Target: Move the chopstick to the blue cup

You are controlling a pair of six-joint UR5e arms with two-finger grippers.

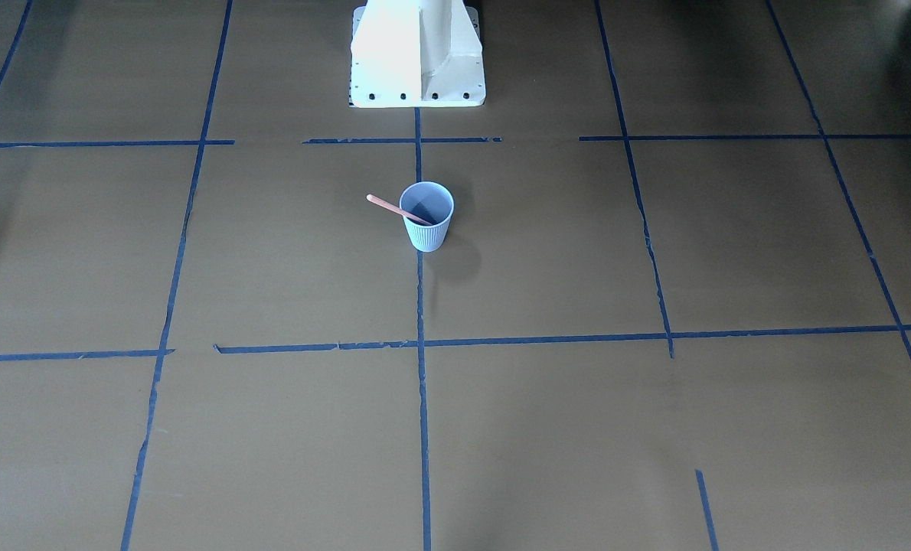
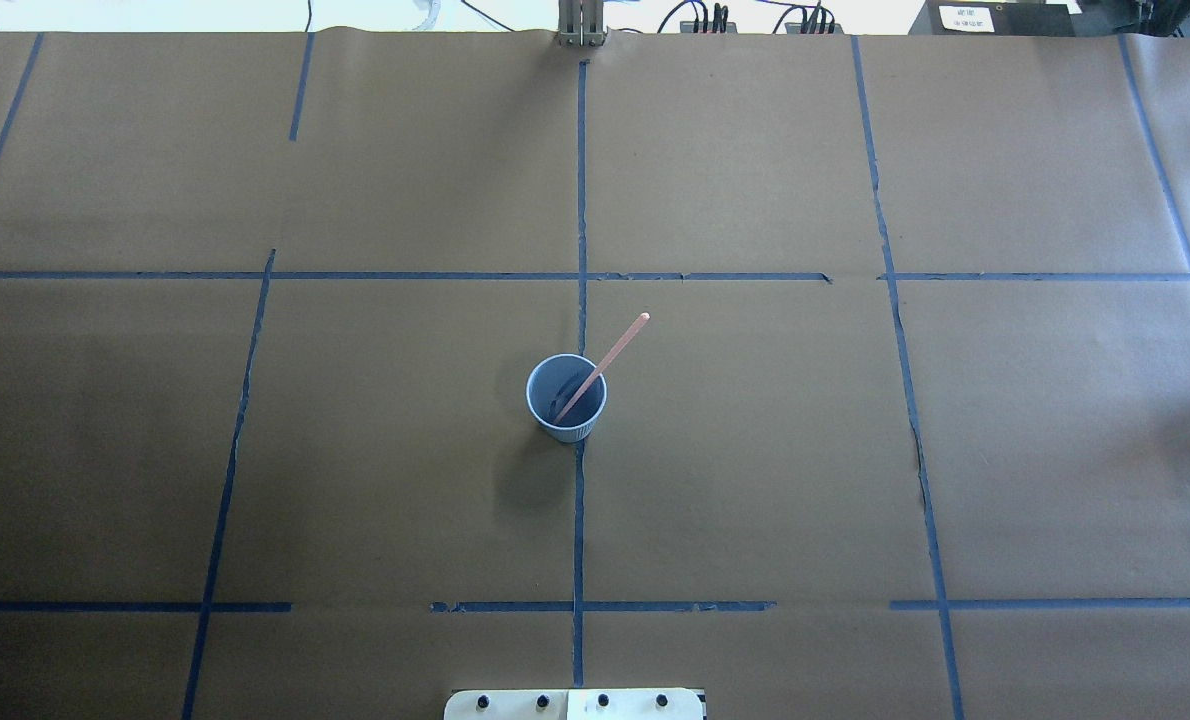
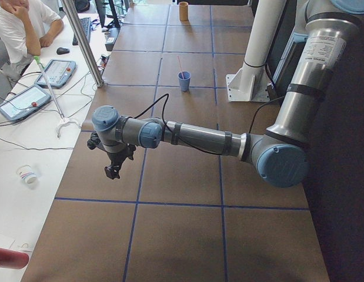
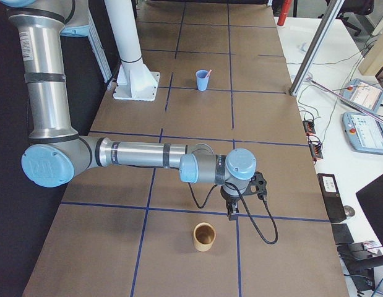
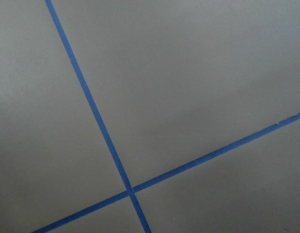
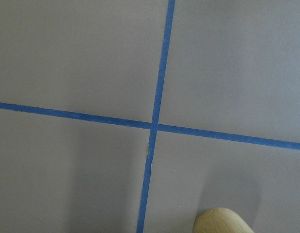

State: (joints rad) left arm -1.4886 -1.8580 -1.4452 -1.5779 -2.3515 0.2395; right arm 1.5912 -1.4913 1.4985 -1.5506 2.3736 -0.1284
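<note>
The blue cup [image 1: 428, 236] [image 2: 570, 431] stands upright near the table's middle, on the centre tape line. The pinkish-red chopstick [image 1: 389, 205] [image 2: 616, 349] leans inside it, with its upper end over the rim toward the robot's right. Both also show far off in the side views: the cup [image 3: 184, 81] [image 4: 203, 81] and the chopstick [image 3: 180, 63] [image 4: 208, 73]. My left gripper [image 3: 113, 171] hangs over the table's left end, far from the cup. My right gripper [image 4: 231, 213] hangs over the right end. I cannot tell whether either is open or shut.
A tan wooden cup [image 4: 203, 237] [image 6: 221, 221] stands just by the right gripper at the table's right end. The robot's white base [image 1: 417, 57] sits behind the blue cup. A seated person [image 3: 20, 23] and teach pendants [image 3: 24, 100] are at the side bench.
</note>
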